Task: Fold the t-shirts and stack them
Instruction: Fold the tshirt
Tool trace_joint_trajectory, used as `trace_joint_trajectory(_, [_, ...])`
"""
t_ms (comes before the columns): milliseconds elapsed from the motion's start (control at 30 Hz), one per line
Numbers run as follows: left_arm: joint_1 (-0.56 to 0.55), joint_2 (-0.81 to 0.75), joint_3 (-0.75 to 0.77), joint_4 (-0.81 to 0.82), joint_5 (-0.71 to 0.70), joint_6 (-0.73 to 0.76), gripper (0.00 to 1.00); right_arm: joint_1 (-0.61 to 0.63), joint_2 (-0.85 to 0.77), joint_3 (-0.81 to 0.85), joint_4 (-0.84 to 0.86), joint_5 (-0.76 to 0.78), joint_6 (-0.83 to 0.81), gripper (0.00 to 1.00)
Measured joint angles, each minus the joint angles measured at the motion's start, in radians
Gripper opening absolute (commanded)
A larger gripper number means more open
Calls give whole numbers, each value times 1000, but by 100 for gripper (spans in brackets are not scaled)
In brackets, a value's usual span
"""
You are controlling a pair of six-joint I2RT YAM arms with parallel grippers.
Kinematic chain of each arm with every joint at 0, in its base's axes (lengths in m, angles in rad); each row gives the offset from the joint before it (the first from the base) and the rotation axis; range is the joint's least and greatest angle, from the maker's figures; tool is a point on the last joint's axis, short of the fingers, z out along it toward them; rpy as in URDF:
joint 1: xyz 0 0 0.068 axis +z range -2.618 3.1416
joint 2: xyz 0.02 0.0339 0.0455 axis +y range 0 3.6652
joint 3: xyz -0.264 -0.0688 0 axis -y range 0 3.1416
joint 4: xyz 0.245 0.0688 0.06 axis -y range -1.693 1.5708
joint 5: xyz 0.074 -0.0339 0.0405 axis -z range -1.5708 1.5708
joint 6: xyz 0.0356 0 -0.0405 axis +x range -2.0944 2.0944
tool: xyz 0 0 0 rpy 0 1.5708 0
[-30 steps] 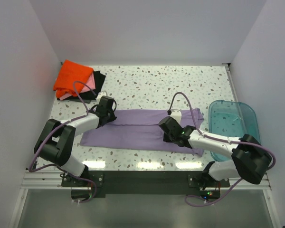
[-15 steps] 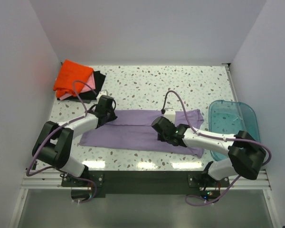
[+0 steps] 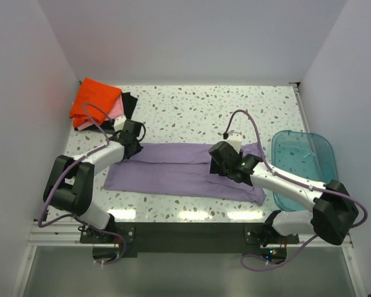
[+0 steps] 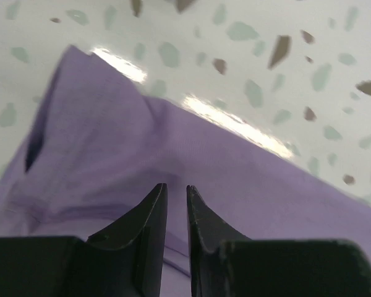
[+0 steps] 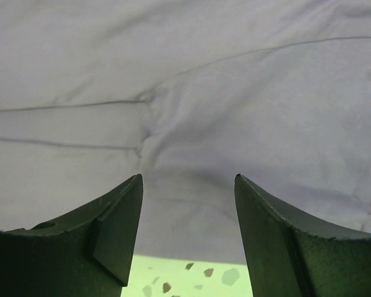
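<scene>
Lavender t-shirt (image 3: 179, 172) lies flat across the worktop (image 3: 191, 111) at frame centre.
Right tool (image 5: 188, 177) spread above it; left tool (image 4: 177, 187) nearly pressed together at its frame-left end, grip indeterminate. Folded t-shirts (image 3: 96, 101) upper left, teal bin (image 3: 321, 148) right.

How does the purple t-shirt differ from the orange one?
The purple t-shirt lies spread long and flat; the orange t-shirt is folded small. The purple one lies alone, nearer; the orange one tops a pile at the far left. Both are cloth.
</scene>
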Motion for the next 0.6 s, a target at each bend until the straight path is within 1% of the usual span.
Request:
trace_joint_trajectory(167, [143,63,0,-9,8,-15,23,-144,89,-61,61,-72,-21,64])
trace_joint_trajectory(233, [177,90,1,-8,7,-16,24,-187,126,-93,89,-98,-26,64])
trace_joint_trajectory(333, [192,111,25,-9,9,-19,25,-221,159,-143,121,-140,-30,65])
trace_joint_trajectory(433, [212,129,48,-10,17,-26,30,-238,146,-164,156,-156,-38,65])
trace_joint_trajectory(600, [246,131,61,-24,21,-39,40,-254,114,-191,191,-182,-47,66])
